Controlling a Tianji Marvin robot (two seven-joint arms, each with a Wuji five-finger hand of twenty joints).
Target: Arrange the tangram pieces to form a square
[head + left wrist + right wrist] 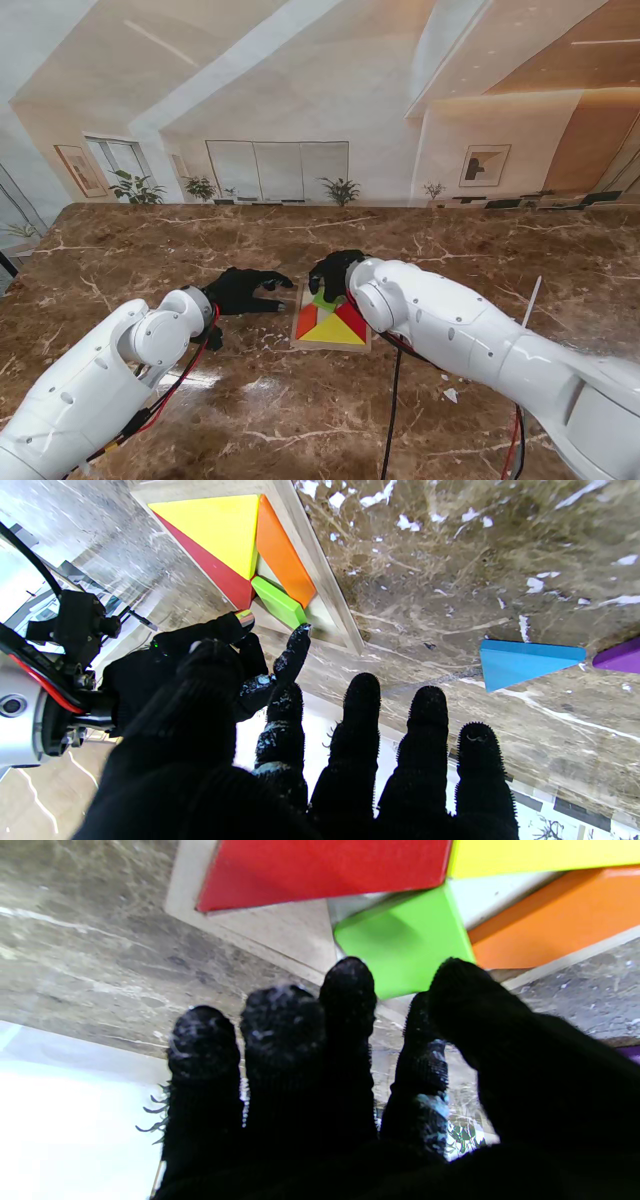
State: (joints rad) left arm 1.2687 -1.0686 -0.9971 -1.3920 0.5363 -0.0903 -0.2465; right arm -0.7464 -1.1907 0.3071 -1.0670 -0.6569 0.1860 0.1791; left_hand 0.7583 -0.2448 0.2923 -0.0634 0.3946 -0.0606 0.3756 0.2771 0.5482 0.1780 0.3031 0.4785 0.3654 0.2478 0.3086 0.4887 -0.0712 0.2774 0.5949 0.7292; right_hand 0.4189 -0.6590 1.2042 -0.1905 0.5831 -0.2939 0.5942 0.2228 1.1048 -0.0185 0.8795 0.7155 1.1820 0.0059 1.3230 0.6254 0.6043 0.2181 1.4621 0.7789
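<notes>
- The tray [297,322] lies at the table's centre, holding a yellow triangle [336,331], a red triangle [350,318], an orange piece [306,320] and a green piece [322,300]; the green piece sits at the tray's 12 o'clock side.
- The right hand [335,272] hovers over that far edge, one fingertip [300,632] touching the green piece; no grasp is visible, so it reads as released.
- The left hand [245,290] hovers at the tray's 9 o'clock, fingers spread, holding nothing.
- A blue triangle [525,660] and a purple piece [620,656] lie loose on the table, seen only from the wrists.
- The pieces look rigid, light and smooth-faced; they would likely slide easily, so pinching opposite edges seems best.
- The right arm hides part of the tray, and the purple piece is cut off.
</notes>
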